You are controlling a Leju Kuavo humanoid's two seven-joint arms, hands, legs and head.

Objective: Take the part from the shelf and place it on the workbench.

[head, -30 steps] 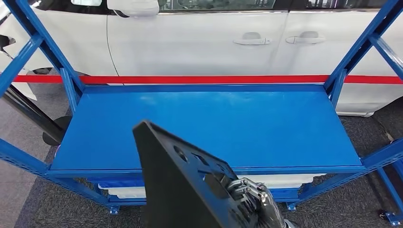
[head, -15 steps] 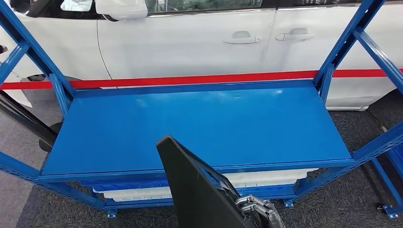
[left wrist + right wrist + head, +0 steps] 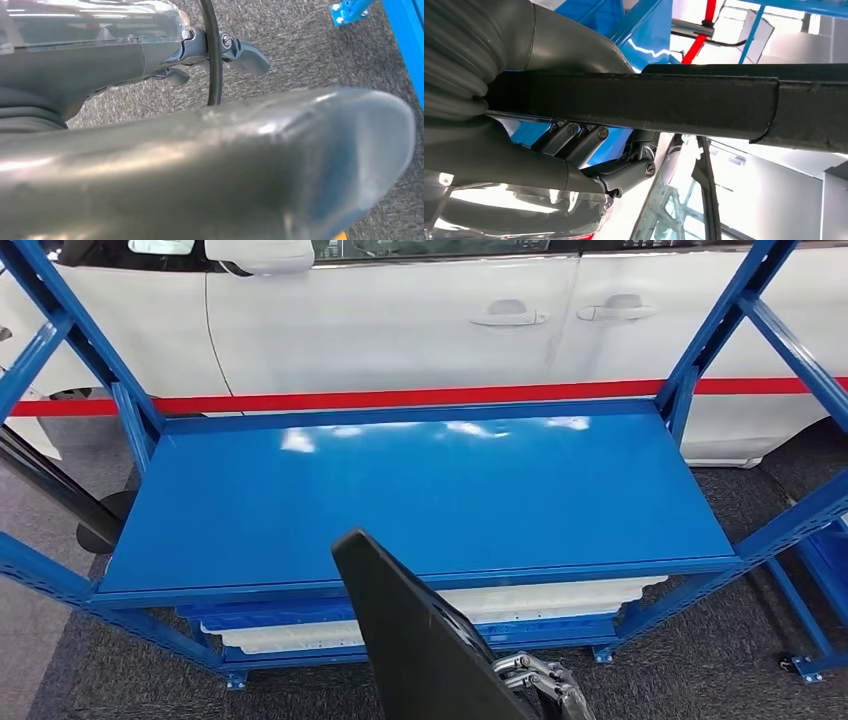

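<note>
The part (image 3: 420, 640) is a flat black panel standing tilted at the bottom middle of the head view, in front of the blue shelf (image 3: 430, 490). My right hand (image 3: 540, 682) grips its lower right edge. In the right wrist view the part's black edge (image 3: 674, 105) crosses the picture, with my right hand (image 3: 534, 165) clamped on it, dark fingers (image 3: 584, 140) on one side. My left hand (image 3: 200, 165) hangs over grey carpet with nothing in it, its fingers (image 3: 245, 52) apart from the thumb.
The shelf's top board is bare, framed by blue uprights (image 3: 700, 360) at both ends. White trays (image 3: 540, 600) lie on the level below. A white car (image 3: 400, 320) stands behind a red barrier belt. A blue shelf foot (image 3: 350, 10) rests on the carpet.
The part has shifted right and sunk lower in the head view since a second ago. The whole picture has also drifted slightly, so the camera moved.
</note>
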